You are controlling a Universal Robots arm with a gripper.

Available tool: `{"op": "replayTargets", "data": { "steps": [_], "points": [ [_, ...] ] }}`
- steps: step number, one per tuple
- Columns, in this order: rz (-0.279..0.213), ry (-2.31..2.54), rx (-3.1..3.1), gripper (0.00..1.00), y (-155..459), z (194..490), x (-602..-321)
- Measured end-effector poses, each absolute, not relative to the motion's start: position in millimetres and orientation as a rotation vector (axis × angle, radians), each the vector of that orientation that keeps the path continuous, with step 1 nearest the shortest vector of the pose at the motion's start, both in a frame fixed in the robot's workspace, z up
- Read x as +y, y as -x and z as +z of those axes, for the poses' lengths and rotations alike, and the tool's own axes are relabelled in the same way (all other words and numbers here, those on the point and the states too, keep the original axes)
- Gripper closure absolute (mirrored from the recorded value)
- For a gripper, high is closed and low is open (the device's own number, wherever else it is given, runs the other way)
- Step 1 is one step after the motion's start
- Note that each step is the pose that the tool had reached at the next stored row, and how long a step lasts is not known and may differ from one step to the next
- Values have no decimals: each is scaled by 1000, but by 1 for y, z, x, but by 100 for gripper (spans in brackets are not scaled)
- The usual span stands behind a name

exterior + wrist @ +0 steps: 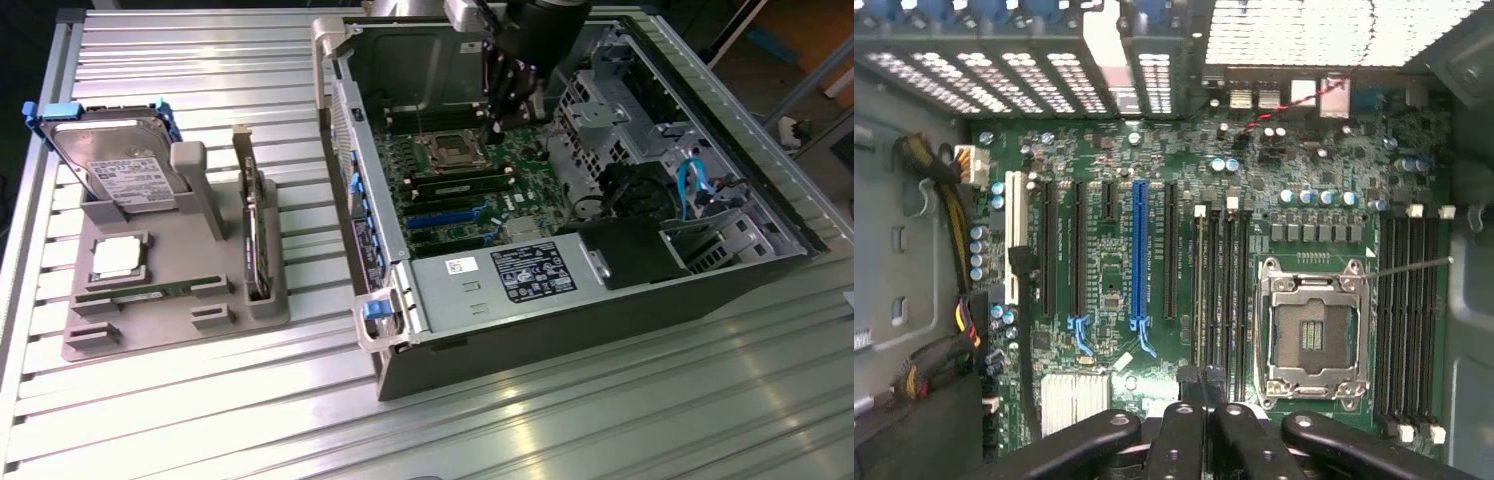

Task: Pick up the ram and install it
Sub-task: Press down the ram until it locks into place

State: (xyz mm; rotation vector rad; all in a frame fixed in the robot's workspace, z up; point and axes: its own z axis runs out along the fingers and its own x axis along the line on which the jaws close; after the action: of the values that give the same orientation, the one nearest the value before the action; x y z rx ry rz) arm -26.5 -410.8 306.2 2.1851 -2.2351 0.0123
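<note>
The ram is a thin green stick standing on edge in the rear slot of a grey holder at the exterior view's left. My gripper hangs far from it, inside the open computer case, just above the motherboard beside the processor socket. Its fingers are shut together with nothing between them. In the wrist view the gripper hovers over one end of the dark memory slots next to the empty socket. A second bank of slots lies beyond the socket.
The holder also carries a hard drive, a square silver processor chip and an upright expansion card. Inside the case are drive cages, blue cables and a silver power supply. The table is ribbed metal.
</note>
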Motion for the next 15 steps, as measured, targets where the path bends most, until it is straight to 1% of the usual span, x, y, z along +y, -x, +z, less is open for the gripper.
{"op": "replayTargets", "data": {
  "steps": [15],
  "points": [
    [9,-1843,-2524,89,27,305,-411]
  ]
}}
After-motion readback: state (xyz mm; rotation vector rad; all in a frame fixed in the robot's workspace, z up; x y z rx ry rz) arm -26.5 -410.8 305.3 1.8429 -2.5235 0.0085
